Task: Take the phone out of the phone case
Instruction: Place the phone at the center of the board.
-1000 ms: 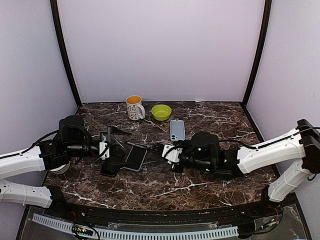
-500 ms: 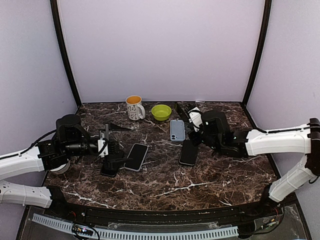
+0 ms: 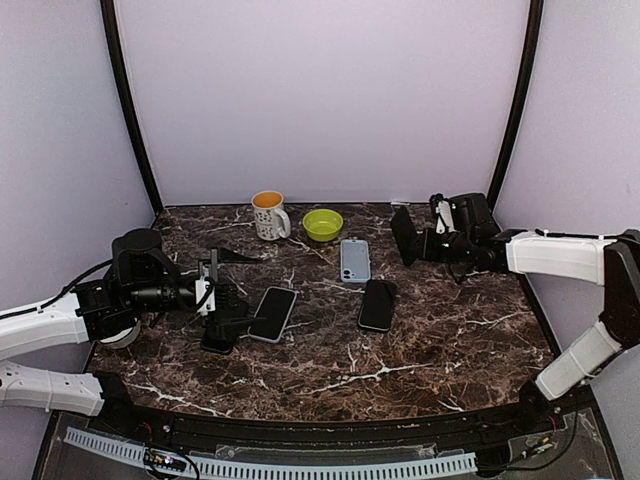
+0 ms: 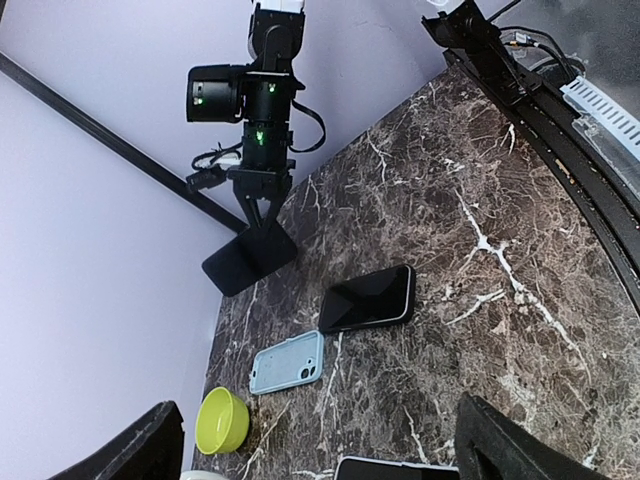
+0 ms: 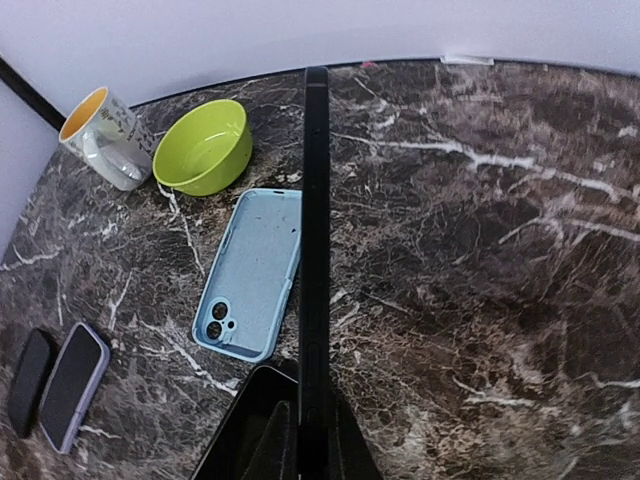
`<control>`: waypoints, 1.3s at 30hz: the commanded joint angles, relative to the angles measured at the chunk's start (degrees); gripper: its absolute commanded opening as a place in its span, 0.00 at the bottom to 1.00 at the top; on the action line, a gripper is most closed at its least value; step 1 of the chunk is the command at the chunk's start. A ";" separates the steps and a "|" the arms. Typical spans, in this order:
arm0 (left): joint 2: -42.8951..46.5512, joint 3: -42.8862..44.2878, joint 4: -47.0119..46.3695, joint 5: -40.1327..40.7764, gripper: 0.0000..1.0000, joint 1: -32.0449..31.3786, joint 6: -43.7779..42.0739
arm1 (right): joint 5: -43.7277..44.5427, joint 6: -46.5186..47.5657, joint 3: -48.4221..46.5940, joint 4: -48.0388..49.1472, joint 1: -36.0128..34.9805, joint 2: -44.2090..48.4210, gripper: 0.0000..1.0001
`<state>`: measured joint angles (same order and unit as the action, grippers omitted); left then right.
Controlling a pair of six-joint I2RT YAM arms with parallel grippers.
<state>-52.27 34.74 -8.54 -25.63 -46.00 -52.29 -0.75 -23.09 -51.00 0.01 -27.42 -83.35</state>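
I'm watching the thin black slab (image 5: 315, 250), phone or case I cannot tell, hanging pinched in my right gripper (image 3: 418, 241) above the dark marble table (image 3: 440, 340), back right. A glossy black phone (image 3: 376, 305) is lying flat near the light-blue rubbery case (image 3: 354, 260). My left gripper (image 3: 222, 300) is gaping wide beside the lavender-rimmed phone (image 3: 272, 313).

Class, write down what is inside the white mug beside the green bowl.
The mug shows an orange inside at its mouth, with nothing sticking out. Its own wall hides the bottom, so whether anything lies there cannot be told.
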 commanded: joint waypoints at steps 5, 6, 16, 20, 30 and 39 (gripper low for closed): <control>0.21 -0.20 -0.30 -0.84 0.96 0.12 0.20 | -17.93 -16.79 -5.24 11.56 3.58 -11.26 0.00; 0.19 -0.24 -0.33 -0.79 0.96 0.12 0.14 | -18.34 -17.85 -5.32 12.91 3.60 -12.27 0.00; -0.18 -0.38 -0.51 -0.79 0.95 0.12 0.21 | -16.46 -22.00 -5.78 21.89 3.77 -19.62 0.00; -0.20 -0.38 -0.52 -0.85 0.95 0.13 0.15 | -15.72 -22.99 -6.51 23.53 3.95 -21.90 0.00; -0.33 -0.68 -0.59 -0.22 0.95 0.12 -0.22 | -11.96 -27.03 -3.29 27.86 4.00 -23.60 0.00; -0.46 -0.85 -0.52 0.49 0.94 0.13 -0.57 | -17.57 -30.35 -1.97 32.67 3.84 -27.42 0.00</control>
<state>-52.82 34.72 -8.54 -25.61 -46.00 -52.36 -14.63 -51.33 -53.49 24.38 -23.57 -108.84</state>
